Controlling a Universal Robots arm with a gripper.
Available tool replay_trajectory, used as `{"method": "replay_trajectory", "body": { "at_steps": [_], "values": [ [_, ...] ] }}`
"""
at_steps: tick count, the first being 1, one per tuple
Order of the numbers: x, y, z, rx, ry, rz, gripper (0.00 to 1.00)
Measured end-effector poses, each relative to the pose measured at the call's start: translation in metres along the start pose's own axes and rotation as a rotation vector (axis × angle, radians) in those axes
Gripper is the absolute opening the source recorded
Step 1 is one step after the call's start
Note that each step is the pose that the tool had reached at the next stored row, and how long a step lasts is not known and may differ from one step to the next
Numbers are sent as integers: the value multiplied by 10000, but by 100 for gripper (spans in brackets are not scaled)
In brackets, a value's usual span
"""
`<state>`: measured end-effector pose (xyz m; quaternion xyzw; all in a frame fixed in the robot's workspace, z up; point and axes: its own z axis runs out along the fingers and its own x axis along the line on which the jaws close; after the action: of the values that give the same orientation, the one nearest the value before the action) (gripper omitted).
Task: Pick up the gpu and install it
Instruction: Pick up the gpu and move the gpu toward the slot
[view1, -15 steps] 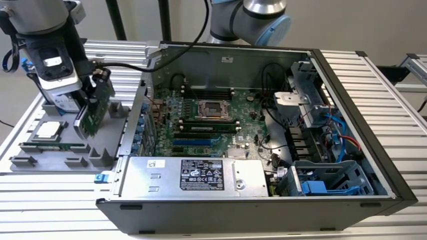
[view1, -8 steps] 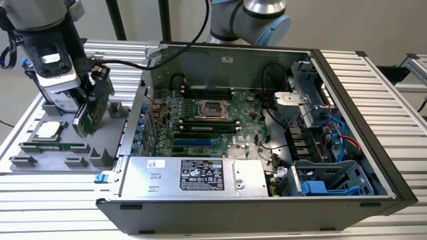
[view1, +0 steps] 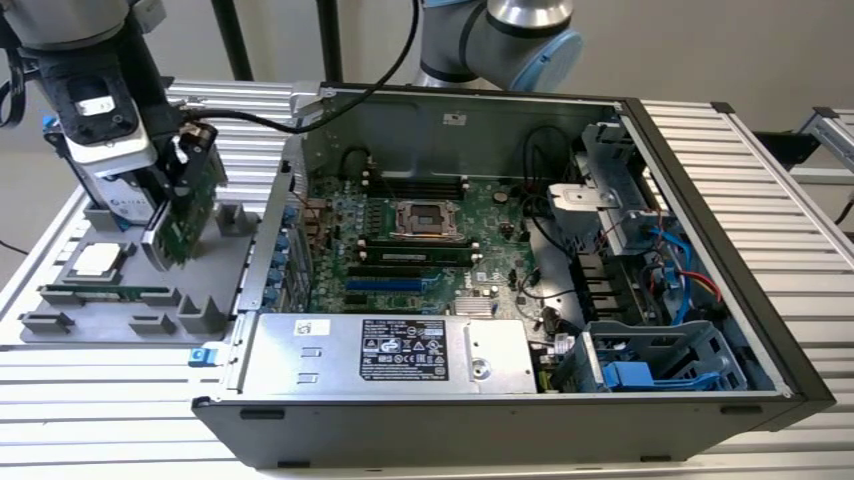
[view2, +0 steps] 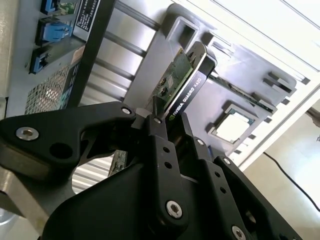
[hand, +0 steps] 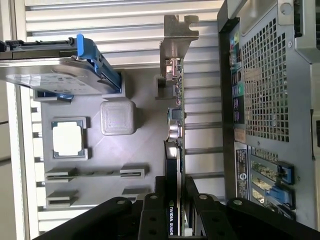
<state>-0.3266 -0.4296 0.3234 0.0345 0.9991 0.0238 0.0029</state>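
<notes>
The gpu (view1: 187, 215) is a thin card with a green board face, a black shroud and a silver end bracket (hand: 177, 35). It hangs upright and slightly tilted over the grey parts tray (view1: 80, 330), at the exterior view's left, outside the computer case. My gripper (view1: 171, 170) is shut on its upper edge. In both wrist views the black fingers (view2: 161, 137) clamp the card (view2: 182, 82) edge-on (hand: 176, 130), one on each face. I cannot tell whether the card's lower edge still touches the tray.
The open computer case (view1: 694, 200) lies right of the tray, with the motherboard (view1: 441, 250) and its blue slots (view1: 387, 285) exposed. A power supply (view1: 400, 350) fills its near side. On the tray lie a processor (view1: 96, 262), a memory stick (view1: 107, 295) and a blue-framed hard drive (hand: 55, 75).
</notes>
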Motion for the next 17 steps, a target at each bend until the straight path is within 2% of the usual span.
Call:
{"method": "replay_trajectory", "body": {
  "at_steps": [17],
  "values": [
    [-1, 9, -191, -1, 0, -3, 0]
  ]
}}
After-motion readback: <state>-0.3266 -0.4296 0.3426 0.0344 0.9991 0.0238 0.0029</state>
